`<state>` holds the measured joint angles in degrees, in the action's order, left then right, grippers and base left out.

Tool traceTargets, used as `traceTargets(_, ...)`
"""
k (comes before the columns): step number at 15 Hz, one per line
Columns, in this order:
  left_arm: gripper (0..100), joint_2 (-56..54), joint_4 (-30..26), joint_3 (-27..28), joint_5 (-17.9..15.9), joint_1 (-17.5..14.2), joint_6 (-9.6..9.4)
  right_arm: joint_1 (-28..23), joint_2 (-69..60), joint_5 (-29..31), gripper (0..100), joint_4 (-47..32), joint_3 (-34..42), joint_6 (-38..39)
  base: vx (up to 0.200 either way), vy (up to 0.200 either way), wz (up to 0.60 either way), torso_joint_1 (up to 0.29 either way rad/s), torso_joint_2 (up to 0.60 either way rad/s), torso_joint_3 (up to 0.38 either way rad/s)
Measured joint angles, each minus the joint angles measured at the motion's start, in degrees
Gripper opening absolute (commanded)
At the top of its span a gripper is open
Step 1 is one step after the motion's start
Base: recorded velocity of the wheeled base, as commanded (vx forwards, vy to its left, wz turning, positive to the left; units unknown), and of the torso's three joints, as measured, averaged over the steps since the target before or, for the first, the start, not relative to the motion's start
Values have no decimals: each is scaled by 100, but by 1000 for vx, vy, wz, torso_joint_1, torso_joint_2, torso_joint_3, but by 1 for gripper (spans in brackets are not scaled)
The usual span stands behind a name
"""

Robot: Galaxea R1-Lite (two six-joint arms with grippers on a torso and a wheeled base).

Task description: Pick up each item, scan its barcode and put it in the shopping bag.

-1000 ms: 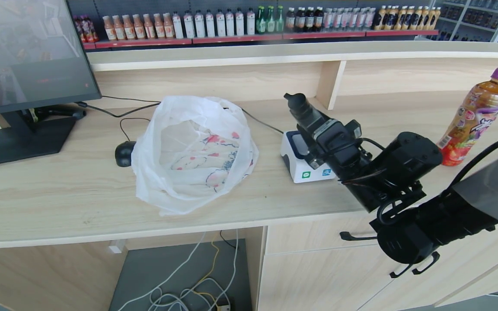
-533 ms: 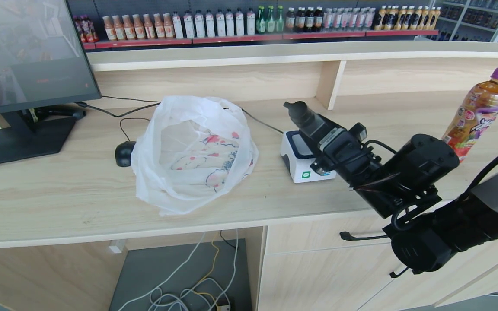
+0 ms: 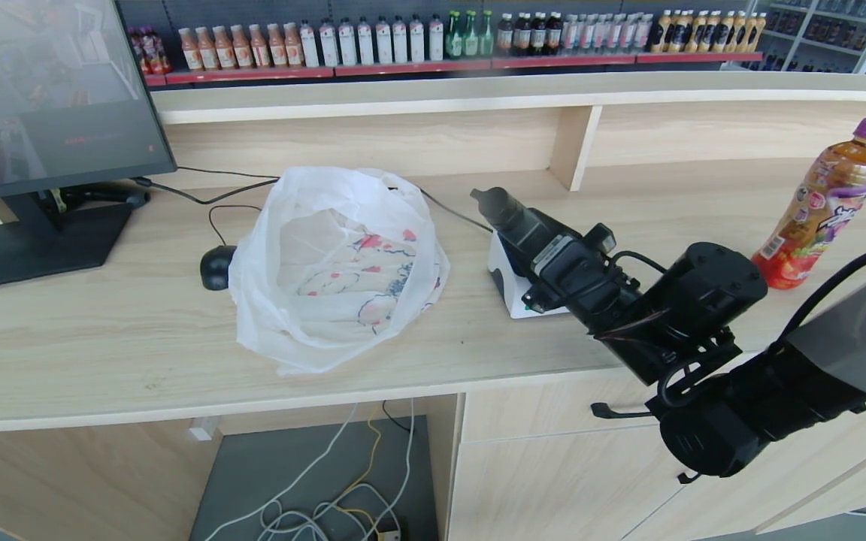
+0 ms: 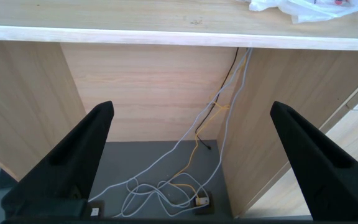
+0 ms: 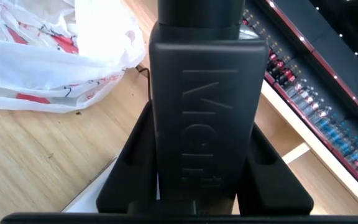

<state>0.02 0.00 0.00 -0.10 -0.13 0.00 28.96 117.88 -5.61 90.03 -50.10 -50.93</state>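
Well right of right hand (image 3: pixel 489 200), bottle (image 3: pixel 822 204)

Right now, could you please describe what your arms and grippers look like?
The right arm is black, with round, drum-like joints and a thick black cable arcing behind it. The right gripper, also black, is closed on a black device with a blunt tip and raised lettering. The left gripper has two black wedge-shaped jaws.
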Motion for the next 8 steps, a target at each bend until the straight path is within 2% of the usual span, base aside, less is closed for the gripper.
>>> traceTargets(8,100,0,0,0,0,-2,0,-48,41,15,0,-12,-284,66,0,0,0,0,0,0)
